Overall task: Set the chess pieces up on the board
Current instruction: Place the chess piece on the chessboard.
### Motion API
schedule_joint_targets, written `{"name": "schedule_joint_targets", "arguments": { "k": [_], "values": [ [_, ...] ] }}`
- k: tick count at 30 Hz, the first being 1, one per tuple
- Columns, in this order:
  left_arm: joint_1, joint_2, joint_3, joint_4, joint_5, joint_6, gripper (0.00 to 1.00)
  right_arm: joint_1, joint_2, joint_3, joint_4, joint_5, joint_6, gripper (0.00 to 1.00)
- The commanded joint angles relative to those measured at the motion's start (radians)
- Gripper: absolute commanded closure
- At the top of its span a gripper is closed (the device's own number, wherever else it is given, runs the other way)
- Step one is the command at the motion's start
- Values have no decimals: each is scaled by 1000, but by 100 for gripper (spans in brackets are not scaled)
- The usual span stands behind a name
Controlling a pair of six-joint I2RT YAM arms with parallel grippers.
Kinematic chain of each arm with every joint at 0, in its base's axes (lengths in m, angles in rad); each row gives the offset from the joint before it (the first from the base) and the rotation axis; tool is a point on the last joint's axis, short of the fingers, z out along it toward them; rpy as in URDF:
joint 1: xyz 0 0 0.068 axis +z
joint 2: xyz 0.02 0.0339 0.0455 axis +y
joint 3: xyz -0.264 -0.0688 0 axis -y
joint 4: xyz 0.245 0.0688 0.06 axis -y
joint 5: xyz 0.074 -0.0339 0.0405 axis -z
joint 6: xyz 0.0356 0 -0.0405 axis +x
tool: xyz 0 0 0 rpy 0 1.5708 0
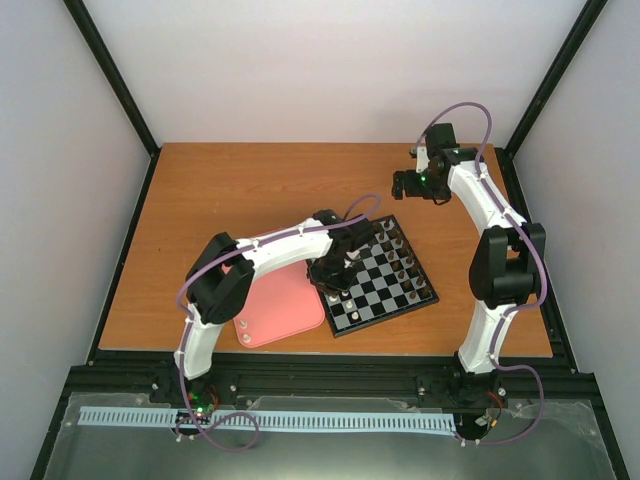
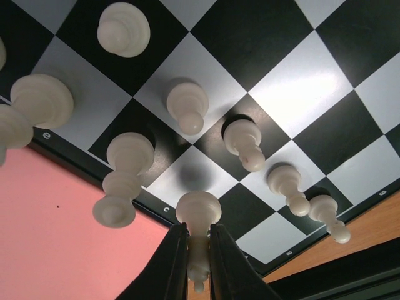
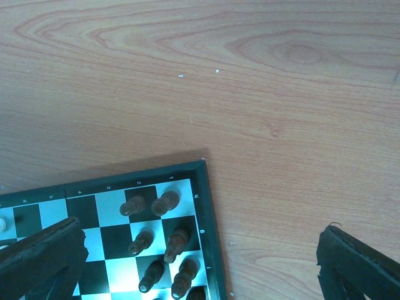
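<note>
Orange-brown wooden tbl top (image 1: 250,190) fills the mid of the top view; grain w/ a knot shows plainly in rt wrist view. Pink rounded rectangular plastic tray (image 1: 285,310) lies flat approx 7 o'clock of tbl centre, near the front edge. Small dark brown chess pieces (image 1: 403,268) stand upright in two rows approx 4 o'clock. Black metal frame rails (image 1: 320,378) run along 6 o'clock, w/ a white slotted plastic strip (image 1: 300,420) beyond them. Pale walls (image 1: 330,60) at 12.
</note>
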Motion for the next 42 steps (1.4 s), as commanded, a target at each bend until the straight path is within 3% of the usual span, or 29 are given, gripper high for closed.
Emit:
{"name": "schedule_joint_targets", "arguments": {
  "k": [1,20,37,42],
  "values": [
    [-1,22,40,-18,-20,31,99,-4,-2,18,-3,16,-3,0],
    [23,32,1,10,-23,32,97,-11,29,17,-5,3,-7,0],
    [24,24,10,5,-19,46,74,-11,43,25,-12,-11,-10,0],
    [24,-18,33,-35,-19,56,62,-12,44,29,-14,-23,-14,0]
  ]
}}
